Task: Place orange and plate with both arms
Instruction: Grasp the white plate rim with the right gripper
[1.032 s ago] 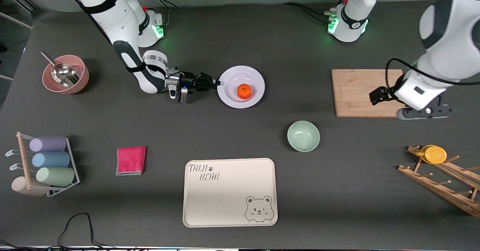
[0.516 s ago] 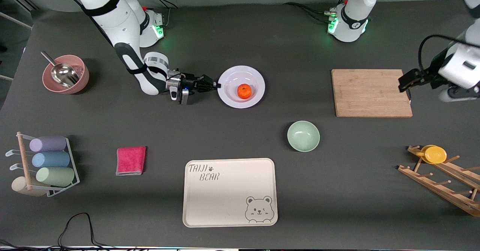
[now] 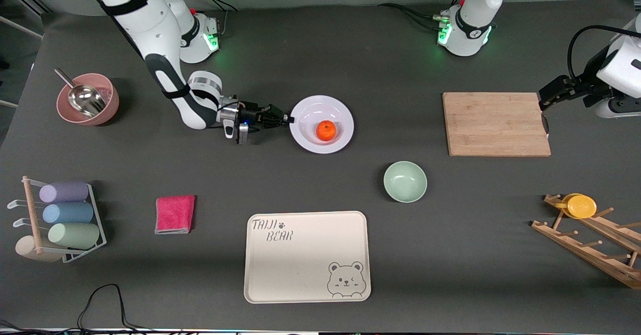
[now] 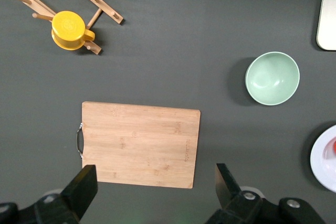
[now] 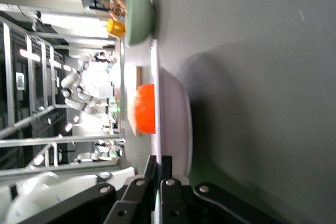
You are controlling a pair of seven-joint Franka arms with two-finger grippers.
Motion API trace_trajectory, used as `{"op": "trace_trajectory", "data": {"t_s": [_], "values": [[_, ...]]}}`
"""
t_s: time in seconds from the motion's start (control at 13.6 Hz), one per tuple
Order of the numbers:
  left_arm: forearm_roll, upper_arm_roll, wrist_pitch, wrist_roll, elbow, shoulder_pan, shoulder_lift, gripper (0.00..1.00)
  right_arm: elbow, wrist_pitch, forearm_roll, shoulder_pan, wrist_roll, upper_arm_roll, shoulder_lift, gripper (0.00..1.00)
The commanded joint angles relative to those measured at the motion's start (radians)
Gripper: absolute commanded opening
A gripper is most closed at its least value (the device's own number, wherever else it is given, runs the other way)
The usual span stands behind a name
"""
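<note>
Jaws on our right gripper (image 3: 286,119) are pinched shut on the rim of the plate (image 3: 306,140), at the edge facing the right arm's end of the table (image 3: 320,49); the right wrist view shows the fingers (image 5: 166,171) closed over that rim. On the plate sits the orange (image 3: 326,130), in its shallow centre. Our left gripper (image 4: 152,182) hangs high over the cutting board (image 3: 496,123), its jaws spread wide with nothing between them. We see the green bowl (image 3: 405,181) nearer the front camera than the plate, and the bear tray (image 3: 307,256) nearer again.
</note>
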Motion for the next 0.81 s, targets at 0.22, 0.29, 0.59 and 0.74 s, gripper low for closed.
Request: {"op": "trace_trajectory", "data": {"t_s": [0.22, 0.29, 0.59, 0.74], "values": [[-0.003, -0.008, -0.040, 0.022, -0.015, -0.006, -0.010, 1.00, -0.020, -0.001, -0.116, -0.047, 0.293, 0.006, -0.234, 0.00], [0.012, -0.011, -0.043, 0.022, -0.015, -0.008, -0.009, 1.00, -0.012, -0.001, -0.118, -0.050, 0.293, 0.004, -0.226, 0.00], [0.011, -0.013, -0.080, 0.017, -0.014, -0.011, 0.001, 1.00, 0.199, 0.000, -0.205, -0.079, 0.367, -0.005, -0.084, 0.00], [0.011, -0.013, -0.079, 0.017, -0.011, -0.015, 0.003, 1.00, 0.363, 0.000, -0.254, -0.096, 0.434, -0.023, 0.012, 0.00]]}}
